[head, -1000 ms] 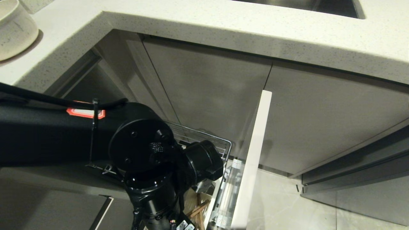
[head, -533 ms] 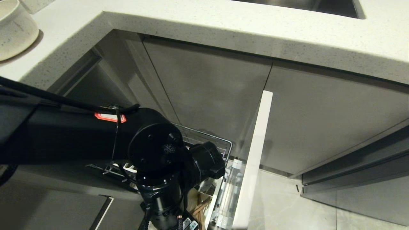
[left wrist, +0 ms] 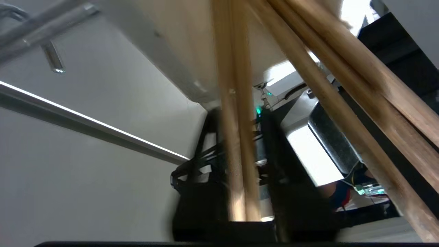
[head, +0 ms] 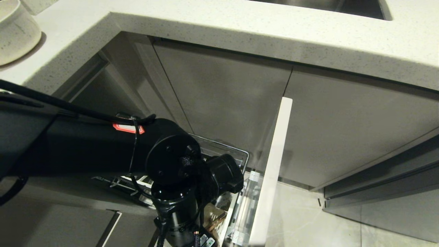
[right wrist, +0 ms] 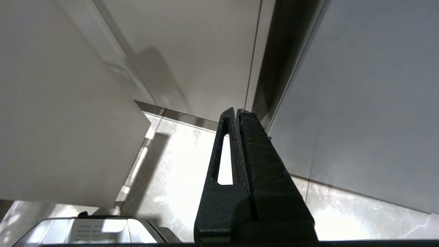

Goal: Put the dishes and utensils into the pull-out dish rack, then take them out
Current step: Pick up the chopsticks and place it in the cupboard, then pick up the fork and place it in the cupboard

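Note:
The pull-out dish rack (head: 224, 152) stands drawn out under the counter behind its pale drawer front (head: 274, 161). My left arm reaches down into it, so the gripper is hidden in the head view. In the left wrist view my left gripper (left wrist: 240, 116) stands upright around a pair of wooden chopsticks (left wrist: 236, 147). Its dark fingers (left wrist: 197, 185) are slightly apart, with a thin gap beside the sticks, which look blurred. An off-white bowl (head: 13, 31) sits on the counter at the far left. My right gripper (right wrist: 237, 111) is shut, empty and parked pointing at the floor.
More wooden sticks (left wrist: 360, 92) lean across beside the held pair. A chrome rack wire (left wrist: 41, 31) runs close by. The speckled countertop (head: 260, 37) overhangs the rack, with the steel sink (head: 329, 5) set in it. Grey cabinet doors (head: 360, 130) close the right side.
My left arm has slid to the right and a little lower over the rack. The rack, drawer front and bowl have not moved.

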Robot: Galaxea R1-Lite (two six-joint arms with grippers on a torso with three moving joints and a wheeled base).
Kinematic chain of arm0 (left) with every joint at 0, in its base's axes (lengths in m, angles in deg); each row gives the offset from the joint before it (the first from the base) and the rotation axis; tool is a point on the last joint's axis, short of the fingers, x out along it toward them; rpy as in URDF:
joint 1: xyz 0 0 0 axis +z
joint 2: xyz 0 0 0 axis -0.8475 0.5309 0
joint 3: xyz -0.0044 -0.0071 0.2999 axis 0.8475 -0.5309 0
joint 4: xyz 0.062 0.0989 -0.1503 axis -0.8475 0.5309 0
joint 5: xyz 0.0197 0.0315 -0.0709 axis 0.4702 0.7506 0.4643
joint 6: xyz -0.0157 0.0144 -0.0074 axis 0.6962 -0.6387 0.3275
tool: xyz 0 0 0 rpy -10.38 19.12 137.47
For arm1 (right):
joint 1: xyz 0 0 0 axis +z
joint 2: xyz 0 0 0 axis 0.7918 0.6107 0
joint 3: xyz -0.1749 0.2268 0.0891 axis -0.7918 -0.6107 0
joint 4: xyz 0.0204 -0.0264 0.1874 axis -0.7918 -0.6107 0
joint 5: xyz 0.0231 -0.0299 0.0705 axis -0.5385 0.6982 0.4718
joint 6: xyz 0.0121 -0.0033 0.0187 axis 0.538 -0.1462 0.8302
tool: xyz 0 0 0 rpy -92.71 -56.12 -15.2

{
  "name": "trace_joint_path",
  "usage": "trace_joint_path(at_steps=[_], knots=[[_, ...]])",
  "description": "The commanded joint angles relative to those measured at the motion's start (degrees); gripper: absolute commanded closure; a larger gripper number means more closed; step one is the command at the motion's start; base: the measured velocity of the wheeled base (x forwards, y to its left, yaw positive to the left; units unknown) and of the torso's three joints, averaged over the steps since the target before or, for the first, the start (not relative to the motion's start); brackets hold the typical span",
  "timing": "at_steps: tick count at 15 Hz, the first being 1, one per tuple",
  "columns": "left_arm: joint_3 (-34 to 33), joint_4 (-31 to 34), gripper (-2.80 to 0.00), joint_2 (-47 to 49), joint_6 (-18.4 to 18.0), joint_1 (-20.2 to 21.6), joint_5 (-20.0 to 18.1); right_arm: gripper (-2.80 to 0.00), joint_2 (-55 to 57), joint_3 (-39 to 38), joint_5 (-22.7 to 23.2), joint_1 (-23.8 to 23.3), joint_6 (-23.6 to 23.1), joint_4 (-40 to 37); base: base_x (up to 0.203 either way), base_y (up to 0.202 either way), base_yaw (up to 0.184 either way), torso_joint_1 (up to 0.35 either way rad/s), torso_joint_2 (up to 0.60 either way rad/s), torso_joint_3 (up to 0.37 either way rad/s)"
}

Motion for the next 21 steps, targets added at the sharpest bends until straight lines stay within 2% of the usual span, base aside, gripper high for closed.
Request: trace_joint_path(at_steps=[1, 10, 12, 15, 16, 18, 21], knots=[[0.24, 0.4, -2.8, -0.79, 0.2, 0.04, 0.19, 0.0, 0.05, -1.49, 0.0, 0.02, 0.0, 0.05, 0.0, 0.0, 0.0, 0.0, 0.0, 0.0], [0.33, 0.66, -2.8, -9.62, 0.28, 0.04, 1.33, 0.0, 0.05, -1.51, 0.0, 0.02, 0.0, 0.05, 0.0, 0.0, 0.0, 0.0, 0.0, 0.0], [0.4, 0.51, -2.8, -13.81, 0.36, 0.06, 3.33, 0.0, 0.05, -1.56, 0.0, 0.02, 0.0, 0.05, 0.0, 0.0, 0.0, 0.0, 0.0, 0.0], [1.23, 0.35, -2.8, -21.12, 1.71, 0.51, 9.71, 0.0, 0.05, -1.49, 0.0, -0.02, 0.0, 0.05, 0.0, 0.0, 0.0, 0.0, 0.0, 0.0], [1.4, 0.3, 0.0, -23.82, 2.06, 0.75, 12.31, 0.0, 0.05, -1.5, 0.0, 0.02, 0.0, 0.05, 0.0, 0.0, 0.0, 0.0, 0.0, 0.0], [2.36, -0.43, 0.0, -28.71, 2.42, 1.2, 17.42, 0.0, 0.05, -1.54, 0.0, 0.02, 0.0, 0.05, 0.0, 0.0, 0.0, 0.0, 0.0, 0.0], [3.73, -5.72, 0.0, -35.41, 2.34, 2.65, 22.39, 0.0, 0.05, -1.52, 0.0, 0.02, 0.0, 0.05, 0.0, 0.0, 0.0, 0.0, 0.0, 0.0]])
